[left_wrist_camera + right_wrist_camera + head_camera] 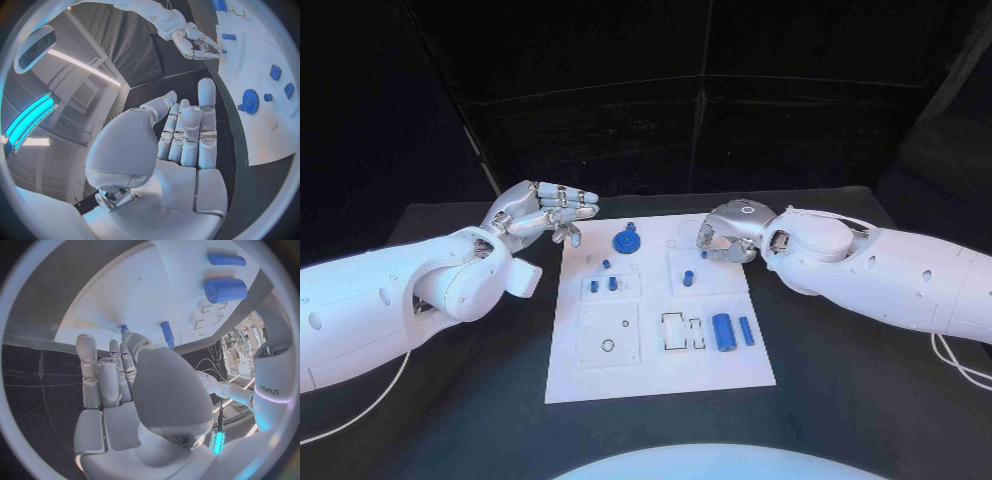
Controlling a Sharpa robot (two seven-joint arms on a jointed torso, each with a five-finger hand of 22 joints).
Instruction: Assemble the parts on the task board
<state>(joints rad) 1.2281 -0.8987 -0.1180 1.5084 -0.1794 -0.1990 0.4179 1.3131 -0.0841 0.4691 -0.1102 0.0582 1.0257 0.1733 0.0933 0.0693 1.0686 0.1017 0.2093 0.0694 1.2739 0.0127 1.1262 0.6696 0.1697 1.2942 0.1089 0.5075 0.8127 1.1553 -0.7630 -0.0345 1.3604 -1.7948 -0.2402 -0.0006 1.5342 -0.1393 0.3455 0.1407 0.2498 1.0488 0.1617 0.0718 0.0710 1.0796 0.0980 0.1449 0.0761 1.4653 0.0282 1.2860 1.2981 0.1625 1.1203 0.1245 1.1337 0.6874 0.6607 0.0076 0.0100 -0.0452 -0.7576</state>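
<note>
Your left hand (542,212) hovers empty, fingers straight, by the task board (661,370); your right hand (727,232) curls over its far edge, grip unclear

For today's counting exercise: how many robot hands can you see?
2. The left hand is at the board's far left corner; the right hand is over its far right corner. None seems hidden.
</note>
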